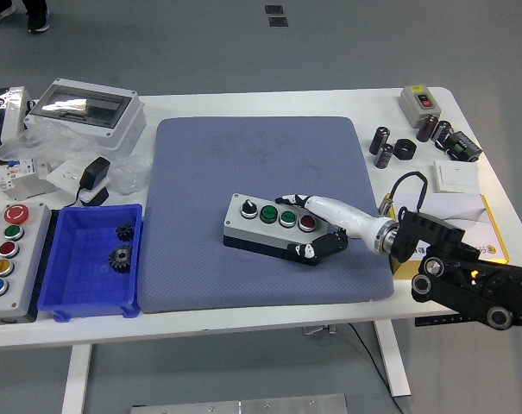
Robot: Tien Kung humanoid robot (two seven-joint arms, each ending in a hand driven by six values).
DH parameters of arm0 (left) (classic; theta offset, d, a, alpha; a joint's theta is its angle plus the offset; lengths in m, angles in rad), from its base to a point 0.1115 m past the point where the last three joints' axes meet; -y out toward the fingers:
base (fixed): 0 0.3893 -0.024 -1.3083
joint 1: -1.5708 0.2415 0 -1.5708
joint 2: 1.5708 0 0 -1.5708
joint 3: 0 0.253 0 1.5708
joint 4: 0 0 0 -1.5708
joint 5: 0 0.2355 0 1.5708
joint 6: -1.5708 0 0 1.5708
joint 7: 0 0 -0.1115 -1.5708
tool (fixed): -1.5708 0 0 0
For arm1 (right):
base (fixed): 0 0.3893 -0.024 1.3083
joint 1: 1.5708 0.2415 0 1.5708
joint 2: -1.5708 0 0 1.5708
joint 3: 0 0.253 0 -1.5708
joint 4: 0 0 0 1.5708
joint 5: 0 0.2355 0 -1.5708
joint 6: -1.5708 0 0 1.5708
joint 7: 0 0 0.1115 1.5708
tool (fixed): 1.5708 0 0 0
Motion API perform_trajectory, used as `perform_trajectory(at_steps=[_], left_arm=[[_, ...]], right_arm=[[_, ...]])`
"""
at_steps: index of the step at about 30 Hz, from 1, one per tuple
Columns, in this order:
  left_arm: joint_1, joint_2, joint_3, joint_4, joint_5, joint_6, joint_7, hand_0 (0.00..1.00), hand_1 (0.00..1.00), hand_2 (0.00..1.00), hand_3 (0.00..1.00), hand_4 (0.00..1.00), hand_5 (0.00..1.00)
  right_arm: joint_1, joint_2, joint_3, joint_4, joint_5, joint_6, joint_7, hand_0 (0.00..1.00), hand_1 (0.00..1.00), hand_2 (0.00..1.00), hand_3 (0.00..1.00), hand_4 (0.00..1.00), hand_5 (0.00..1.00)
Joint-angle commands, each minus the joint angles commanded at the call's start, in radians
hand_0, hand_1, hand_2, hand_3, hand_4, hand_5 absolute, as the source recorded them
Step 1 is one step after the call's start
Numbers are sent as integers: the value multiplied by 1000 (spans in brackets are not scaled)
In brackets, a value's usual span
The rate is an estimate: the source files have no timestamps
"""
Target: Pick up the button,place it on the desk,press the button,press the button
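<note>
A grey button box [273, 224] with a black knob, two green buttons and a red button sits on the blue mat [261, 155], turned a little clockwise with its right end lower. My right hand [317, 228] comes in from the right and is shut on the box's right end, fingers behind it and thumb in front. I cannot tell whether the box is lifted off the mat. The left arm is out of view.
A blue bin [92, 297] holding two gears and a second button box [6, 250] lie at the left. A clear-lidded enclosure [84, 108] and bagged parts are at the back left. Cylinders, a small switch box [418, 101] and a yellow box [489, 228] lie at the right.
</note>
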Motion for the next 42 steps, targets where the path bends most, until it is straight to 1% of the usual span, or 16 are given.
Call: perform_trajectory(at_steps=[5,9,13,17,25,26,30,34,42], left_arm=[[-1,0,-2,0,3,-4,-1,687,640,617,665,714,431],[-3,2,-5,0,6,-5,-2,687,640,615,660,710,423],[-4,5,-6,0,8,-5,-3,687,640,615,660,710,423],[-4,5,-6,-1,7,-6,-2,687,640,614,654,707,419],[-4,5,-7,-2,10,-8,0,687,640,612,647,704,415],[-4,5,-8,-3,11,-8,1,687,640,609,645,699,402],[-5,6,-14,-4,18,-12,2,687,640,609,645,699,402],[-5,7,-18,-6,23,-14,2,687,640,609,643,699,402],[-6,8,-19,-7,26,-18,4,687,639,609,636,698,400]], right_arm=[[38,-21,-37,-1,-79,-14,-1,909,880,909,998,521,103],[85,-45,-90,-1,-132,-22,8,916,878,910,998,517,104],[118,-58,-140,-1,-145,-27,19,916,878,910,998,517,104],[128,-62,-160,0,-139,-27,23,913,880,909,998,525,99],[132,-63,-159,4,-90,-5,37,914,880,910,998,526,96],[134,-64,-156,4,-83,2,40,915,883,913,998,532,92],[143,-69,-146,7,-64,33,42,915,883,913,998,532,92],[154,-75,-144,10,-59,54,38,914,883,913,998,534,84],[166,-84,-156,20,-44,65,34,920,886,922,998,540,75]])
